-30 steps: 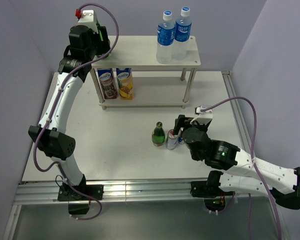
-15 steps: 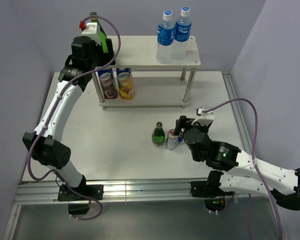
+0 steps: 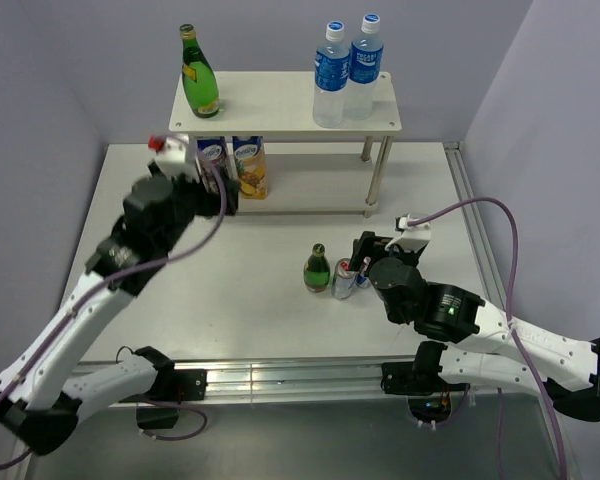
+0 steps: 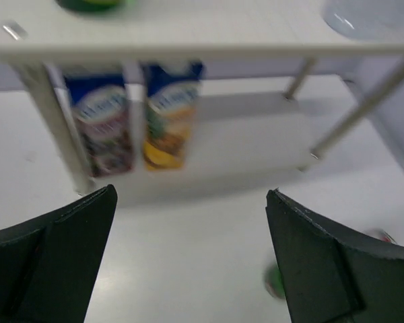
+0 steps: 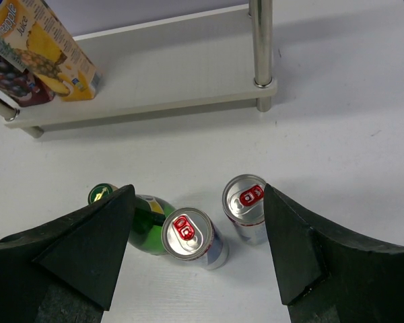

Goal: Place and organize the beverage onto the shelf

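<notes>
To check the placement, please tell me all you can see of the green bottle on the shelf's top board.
The green bottle looks like dark green glass, with a slim capped neck and a yellow label. It stands upright at the left end of the top board of the shelf, touched by no gripper.

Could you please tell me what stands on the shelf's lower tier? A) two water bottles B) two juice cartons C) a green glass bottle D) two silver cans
B: two juice cartons stand side by side at the left end of the shelf lower board; the water bottles and a green glass bottle are on top, the cans on the table.
</notes>
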